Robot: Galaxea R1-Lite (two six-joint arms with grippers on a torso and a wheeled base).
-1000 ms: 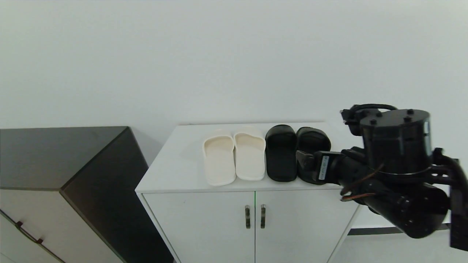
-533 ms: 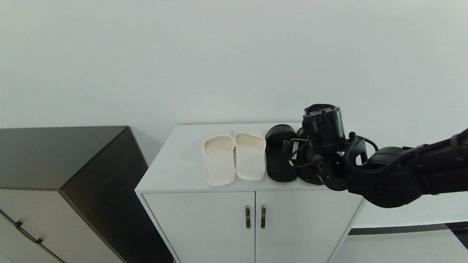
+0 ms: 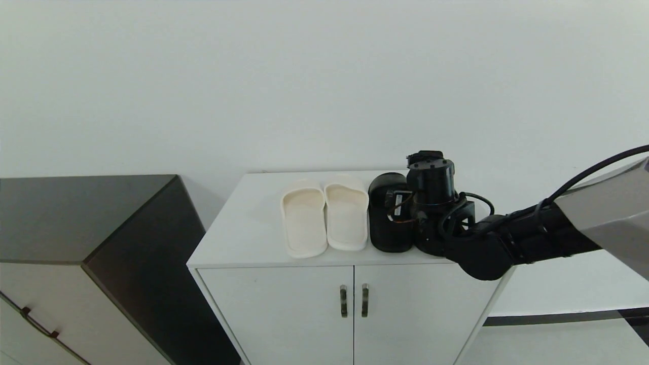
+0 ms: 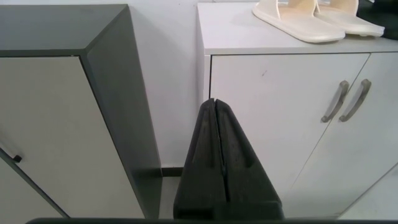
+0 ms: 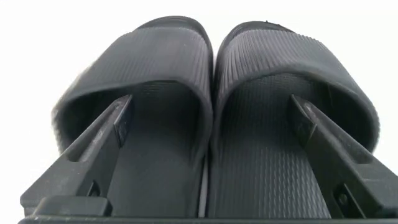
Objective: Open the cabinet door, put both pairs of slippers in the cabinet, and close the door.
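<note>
A white cabinet (image 3: 243, 238) stands with both doors shut, its two handles (image 3: 354, 300) meeting at the middle. On top lie a pair of white slippers (image 3: 324, 215) and, to their right, a pair of black slippers (image 3: 388, 218). My right arm (image 3: 507, 238) stretches in from the right, and its wrist covers the right black slipper. My right gripper (image 5: 211, 106) is open over the black slippers (image 5: 249, 81), one finger (image 5: 106, 143) above each footbed, the inner edges between them. My left gripper (image 4: 219, 149) is shut on nothing, low before the white cabinet (image 4: 280, 87).
A dark-topped cabinet (image 3: 86, 218) stands close on the left of the white one, with a narrow gap (image 4: 174, 112) between them. A plain wall rises right behind the cabinet top. Bare floor (image 3: 557, 344) lies to the right.
My right arm has stretched away from the camera and leftwards, carrying its wrist from the near right up to the black slippers. Slippers and doors have not moved.
</note>
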